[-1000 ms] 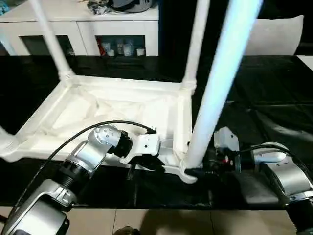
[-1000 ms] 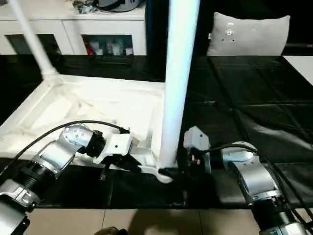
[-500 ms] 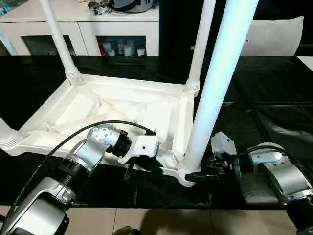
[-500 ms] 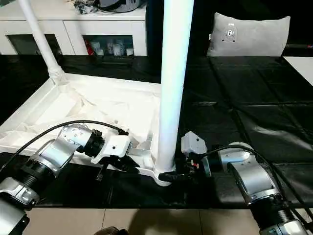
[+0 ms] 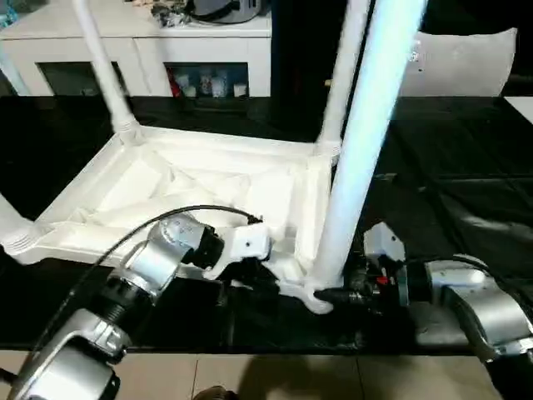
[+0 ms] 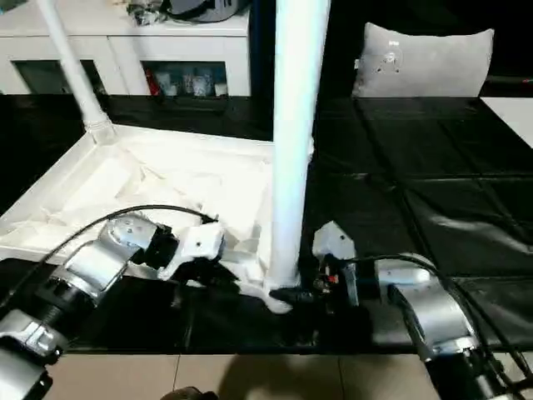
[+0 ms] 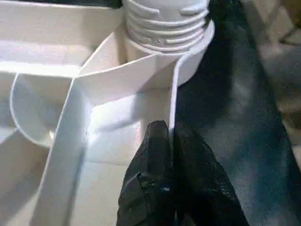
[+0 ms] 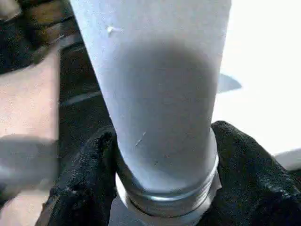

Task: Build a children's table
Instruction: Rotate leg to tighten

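Tabletop (image 5: 208, 187) first, since it's the biggest piece: it is laid upside down on the black mat (image 5: 466, 183), ribbed underside facing up, with the white cabinet (image 5: 141, 50) behind it and a grey-white cushion (image 6: 425, 62) off to the far right.

Progress-wise, pretty far along by the look of it. Two far legs, one at the far-left corner (image 5: 104, 71) and one at the far-right corner (image 5: 337, 83), are already stood upright in their sockets. A stub of a third leg (image 5: 12, 225) can be seen at the near-left corner, though how well it is seated can't be judged from here. The near-right leg (image 5: 358, 158) is stood in its corner socket (image 5: 321, 292), and that is where the work is being done now.

In the left wrist view, threads at the leg's base are seen above the socket collar, so it's probably not screwed fully home yet. What's left seems to be just the last tightening on that one, then flipping the whole thing over.

Smallest bits: the left gripper (image 7: 169, 141) is clamped tight on the thin rim wall of the tabletop beside that socket, bracing it. The right gripper (image 8: 164, 155) is wrapped around the base of the near-right leg, one black finger against each side, just above the threaded collar.
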Available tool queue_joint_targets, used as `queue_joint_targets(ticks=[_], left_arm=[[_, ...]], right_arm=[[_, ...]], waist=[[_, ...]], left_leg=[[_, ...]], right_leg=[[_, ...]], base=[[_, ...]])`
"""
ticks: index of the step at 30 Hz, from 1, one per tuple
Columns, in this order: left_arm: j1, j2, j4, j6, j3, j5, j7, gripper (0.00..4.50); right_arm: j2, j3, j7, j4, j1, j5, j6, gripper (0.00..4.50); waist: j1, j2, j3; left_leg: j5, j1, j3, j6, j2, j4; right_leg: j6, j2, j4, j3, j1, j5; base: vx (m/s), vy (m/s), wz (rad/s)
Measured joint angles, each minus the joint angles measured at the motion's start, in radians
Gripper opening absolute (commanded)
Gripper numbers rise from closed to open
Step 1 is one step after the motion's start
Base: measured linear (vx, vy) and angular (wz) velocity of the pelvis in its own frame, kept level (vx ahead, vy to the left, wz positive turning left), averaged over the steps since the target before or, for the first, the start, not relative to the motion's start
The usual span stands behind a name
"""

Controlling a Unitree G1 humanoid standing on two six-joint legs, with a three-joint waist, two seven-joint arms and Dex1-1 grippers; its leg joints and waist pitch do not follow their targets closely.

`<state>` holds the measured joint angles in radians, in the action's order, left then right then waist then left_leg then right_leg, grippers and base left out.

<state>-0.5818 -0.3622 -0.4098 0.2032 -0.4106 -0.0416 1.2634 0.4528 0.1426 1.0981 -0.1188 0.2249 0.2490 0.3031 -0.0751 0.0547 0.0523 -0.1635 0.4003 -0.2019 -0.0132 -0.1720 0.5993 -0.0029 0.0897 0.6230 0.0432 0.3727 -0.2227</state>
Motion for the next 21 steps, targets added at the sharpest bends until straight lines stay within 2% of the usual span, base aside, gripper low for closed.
queue_joint_targets(ticks=[3, 8, 14, 16, 17, 21], left_arm=[[0.001, 0.078, 0.002, 0.119, 0.043, -0.028, -0.148, 0.0], [0.002, 0.202, 0.014, 0.252, 0.085, -0.035, -0.338, 0.0], [-0.008, 0.302, 0.013, 0.338, 0.131, -0.063, -0.522, 0.0], [-0.009, 0.317, 0.013, 0.347, 0.134, -0.066, -0.545, 0.0], [-0.009, 0.322, 0.015, 0.351, 0.134, -0.066, -0.552, 0.0], [-0.009, 0.323, 0.019, 0.344, 0.125, -0.067, -0.552, 0.0]], right_arm=[[-0.118, -0.074, -0.219, -0.041, 0.004, -0.027, 0.012, 2.7], [-0.235, -0.148, -0.457, -0.089, 0.041, -0.056, 0.02, 2.7], [-0.356, -0.176, -0.703, -0.142, 0.117, -0.126, 0.036, 2.7], [-0.364, -0.177, -0.731, -0.154, 0.126, -0.131, 0.031, 2.7], [-0.365, -0.177, -0.737, -0.161, 0.126, -0.134, 0.015, 3.26], [-0.368, -0.172, -0.737, -0.161, 0.119, -0.143, -0.022, 3.52]], waist=[[0.039, -0.001, 0.0], [0.07, -0.001, 0.0], [0.074, -0.001, 0.0], [0.073, -0.001, 0.0], [0.071, -0.001, 0.0], [0.067, -0.001, 0.0]], left_leg=[[0.0, 0.0, 0.0, 0.0, 0.001, 0.001], [0.0, 0.002, 0.0, 0.0, 0.0, 0.0], [0.0, 0.004, 0.0, -0.001, 0.0, -0.002], [0.0, 0.004, 0.0, 0.0, 0.0, -0.003], [0.0, 0.004, 0.0, 0.0, 0.0, -0.004], [-0.002, 0.007, 0.0, 0.002, 0.0, -0.004]], right_leg=[[-0.001, 0.001, 0.001, 0.0, 0.002, 0.001], [-0.002, 0.001, 0.001, 0.0, 0.007, 0.003], [-0.002, 0.0, -0.001, 0.001, 0.009, 0.003], [-0.002, 0.0, -0.005, 0.001, 0.008, 0.003], [-0.002, 0.0, -0.008, 0.001, 0.007, 0.003], [-0.002, 0.0, -0.01, 0.001, 0.008, 0.004]], base=[[0.0, 0.0, 0.0], [0.0, 0.0, 0.0], [0.0, 0.0, 0.0], [0.0, 0.0, 0.0], [0.0, 0.0, 0.0], [0.0, 0.0, 0.0]])
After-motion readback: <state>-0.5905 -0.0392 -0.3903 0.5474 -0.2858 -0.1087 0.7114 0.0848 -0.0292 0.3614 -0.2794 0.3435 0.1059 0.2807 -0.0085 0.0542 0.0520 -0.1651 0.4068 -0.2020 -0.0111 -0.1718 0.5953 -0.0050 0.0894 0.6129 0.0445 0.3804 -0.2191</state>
